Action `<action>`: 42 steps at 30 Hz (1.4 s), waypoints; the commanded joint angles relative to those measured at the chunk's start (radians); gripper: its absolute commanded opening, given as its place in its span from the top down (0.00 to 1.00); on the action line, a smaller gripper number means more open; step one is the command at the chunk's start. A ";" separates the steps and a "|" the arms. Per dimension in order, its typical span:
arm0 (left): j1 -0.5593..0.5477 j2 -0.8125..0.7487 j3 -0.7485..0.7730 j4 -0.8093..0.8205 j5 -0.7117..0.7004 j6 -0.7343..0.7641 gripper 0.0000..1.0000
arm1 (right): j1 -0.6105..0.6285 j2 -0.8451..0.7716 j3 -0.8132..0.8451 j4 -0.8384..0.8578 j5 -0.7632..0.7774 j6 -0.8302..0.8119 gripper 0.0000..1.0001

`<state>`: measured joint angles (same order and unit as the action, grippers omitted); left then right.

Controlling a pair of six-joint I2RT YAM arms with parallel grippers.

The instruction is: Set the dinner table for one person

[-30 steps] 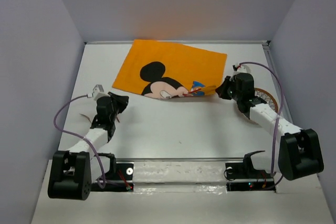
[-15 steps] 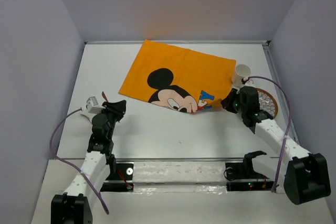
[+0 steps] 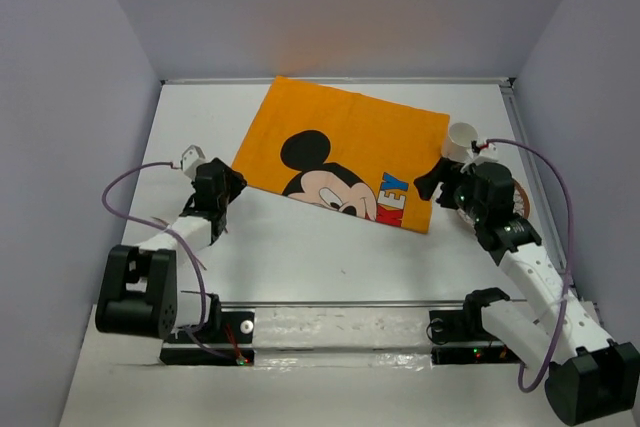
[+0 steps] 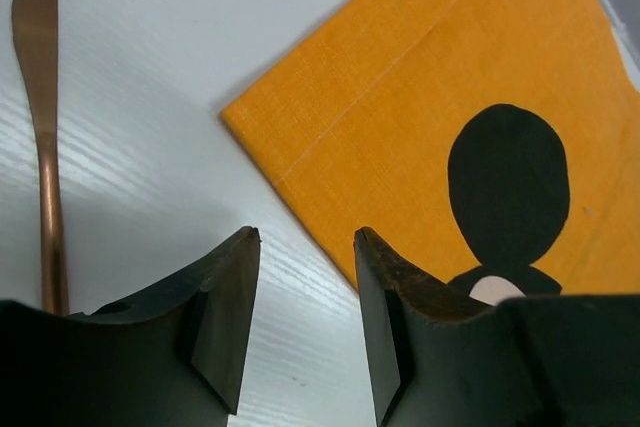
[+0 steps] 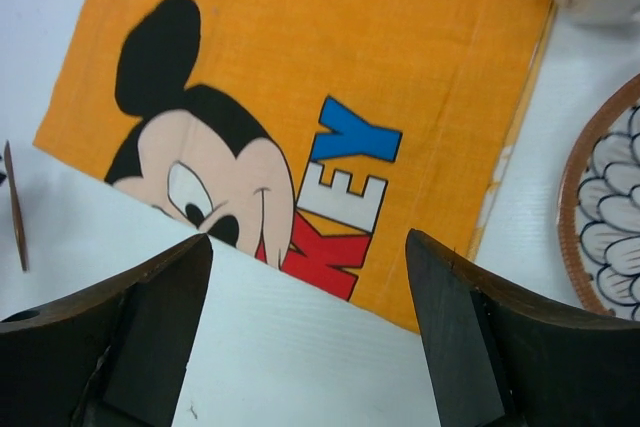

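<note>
I take the orange mat (image 3: 345, 142) as my mark. The dinner table (image 3: 330, 257) spreads beneath it and all round it, and the mat lies skewed on it. My left gripper (image 4: 307, 242) hangs low at the mat's near-left corner, jaws parted with nothing between them. My right gripper (image 5: 310, 240) sits over the mat's near-right edge, jaws spread wide and empty.

A copper knife (image 4: 45, 147) lies just left of the mat. A cup (image 3: 462, 140) stands just off the mat's right edge, and a patterned plate (image 5: 610, 217) lies right of the mat, partly under my right arm.

My worry is that arm: a careless swing could tip the cup or shove the plate. The left fingers, being so low, could snag the cloth and drag it further askew. The print stops short at the mat's near edge, so I suspect a fold there.
</note>
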<state>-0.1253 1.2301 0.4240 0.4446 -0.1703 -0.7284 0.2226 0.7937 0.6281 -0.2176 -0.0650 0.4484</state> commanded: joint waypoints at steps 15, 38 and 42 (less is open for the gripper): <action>-0.014 0.364 0.229 -0.035 -0.110 0.006 0.60 | 0.017 0.039 -0.036 0.100 -0.260 -0.030 0.20; -0.108 -0.015 -0.049 -0.072 -0.026 -0.038 1.00 | 0.026 0.145 -0.022 0.129 -0.248 -0.025 0.17; -0.145 -0.142 -0.096 -0.148 -0.023 -0.048 1.00 | 0.026 0.147 -0.028 0.104 -0.210 -0.020 0.17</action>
<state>-0.2432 1.1946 0.3714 0.3618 -0.1947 -0.7502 0.2432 0.9546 0.5777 -0.1383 -0.3206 0.4309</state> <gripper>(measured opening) 0.014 0.828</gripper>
